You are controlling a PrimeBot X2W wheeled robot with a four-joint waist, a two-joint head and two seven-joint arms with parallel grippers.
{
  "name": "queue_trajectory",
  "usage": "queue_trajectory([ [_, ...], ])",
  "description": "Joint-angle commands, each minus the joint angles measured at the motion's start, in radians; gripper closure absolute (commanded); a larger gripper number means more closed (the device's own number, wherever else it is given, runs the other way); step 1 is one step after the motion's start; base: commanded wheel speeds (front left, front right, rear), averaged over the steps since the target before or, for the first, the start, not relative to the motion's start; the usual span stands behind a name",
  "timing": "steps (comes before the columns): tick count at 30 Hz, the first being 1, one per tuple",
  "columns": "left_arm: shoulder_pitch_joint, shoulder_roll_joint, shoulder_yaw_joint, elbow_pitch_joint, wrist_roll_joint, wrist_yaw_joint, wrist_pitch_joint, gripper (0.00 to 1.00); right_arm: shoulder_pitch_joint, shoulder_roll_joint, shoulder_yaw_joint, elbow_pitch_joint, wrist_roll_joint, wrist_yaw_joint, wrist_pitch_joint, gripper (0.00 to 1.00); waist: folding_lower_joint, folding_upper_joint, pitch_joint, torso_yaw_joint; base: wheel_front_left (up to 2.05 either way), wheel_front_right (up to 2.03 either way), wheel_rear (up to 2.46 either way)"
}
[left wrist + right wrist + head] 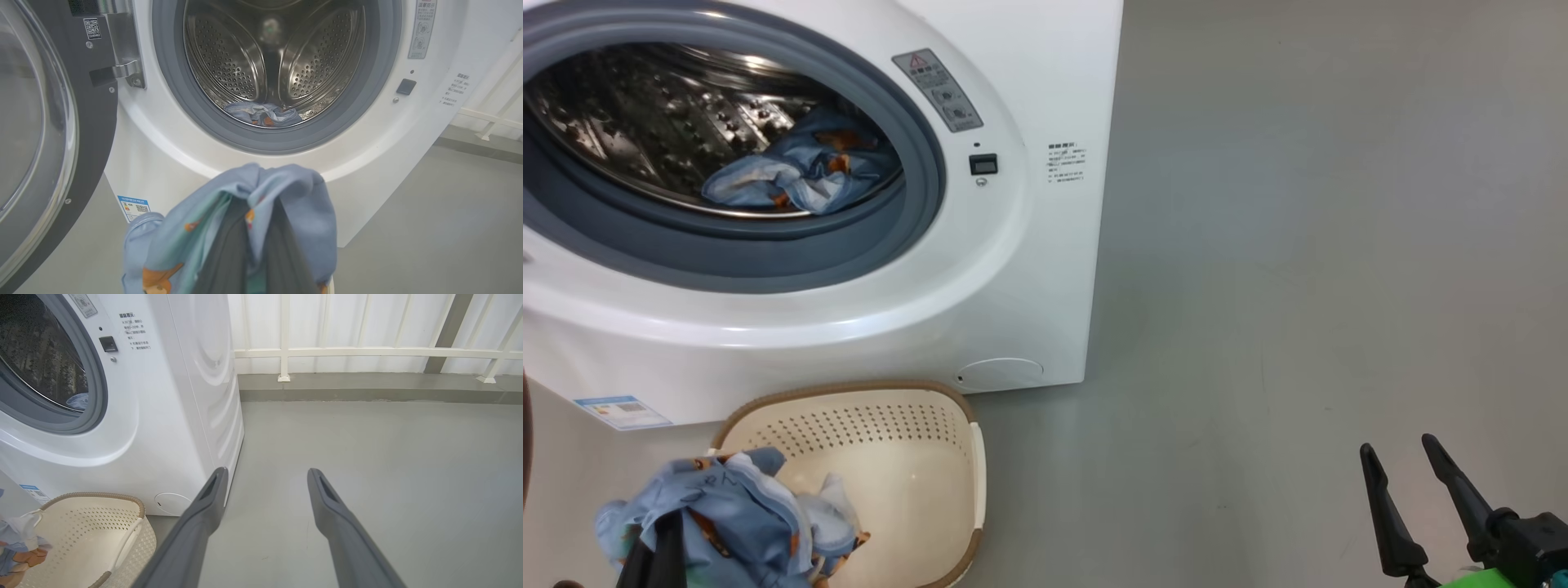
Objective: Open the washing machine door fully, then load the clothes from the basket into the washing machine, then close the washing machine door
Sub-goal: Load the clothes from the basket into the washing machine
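The washing machine (1029,82) is used here as the mark for every place. Its door (96,130) is seen swung wide to the left of the round hole, so the way in is not blocked. One piece of the clothes (792,175) is seen lying low in the drum (229,53) of the washing machine, so part of the loading is judged to be done.

The basket (890,433) is set on the floor (1298,245) just in front of the washing machine, below the hole, so that each lift is short. A second blue piece (286,192) is pinched by the left tool (258,228), whose fingers are pressed together on it. The cloth is draped over the fingers and is held at the basket, in front of the washing machine and lower than the hole. It is judged that it must be lifted higher and pushed in past the grey ring (171,94), so that no part is caught by the door.

The right tool (266,475) is spread wide with nothing in it. It is held low over the bare floor, off to the right of the washing machine, likely so that it is out of the way.
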State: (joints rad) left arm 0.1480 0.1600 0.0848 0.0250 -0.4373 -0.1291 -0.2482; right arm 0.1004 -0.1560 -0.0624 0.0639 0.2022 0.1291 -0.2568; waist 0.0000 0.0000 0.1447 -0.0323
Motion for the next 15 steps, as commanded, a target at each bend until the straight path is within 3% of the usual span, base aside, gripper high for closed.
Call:
queue_trajectory([
  [1, -0.019, 0.011, 0.041, -0.034, 0.012, -0.002, -0.014, 1.0, 0.0, -0.011, 0.019, -0.026, 0.015, 0.002, -0.005, 0.0, 0.0, 0.0, 0.007, -0.003, 0.0, 0.0, 0.0],
  [8, -0.115, 0.015, 0.038, -0.028, -0.015, -0.002, -0.014, 1.0, -0.032, 0.009, 0.025, -0.029, 0.011, 0.002, -0.005, 0.0, 0.0, 0.0, 0.064, -0.008, 0.0, 0.0, 0.0],
  [15, -0.346, 0.08, 0.07, -0.045, -0.024, -0.002, -0.014, 1.0, -0.09, 0.029, 0.041, -0.037, 0.005, 0.002, -0.005, 0.0, 0.0, 0.0, 0.154, -0.023, 0.0, 0.0, 0.0],
])
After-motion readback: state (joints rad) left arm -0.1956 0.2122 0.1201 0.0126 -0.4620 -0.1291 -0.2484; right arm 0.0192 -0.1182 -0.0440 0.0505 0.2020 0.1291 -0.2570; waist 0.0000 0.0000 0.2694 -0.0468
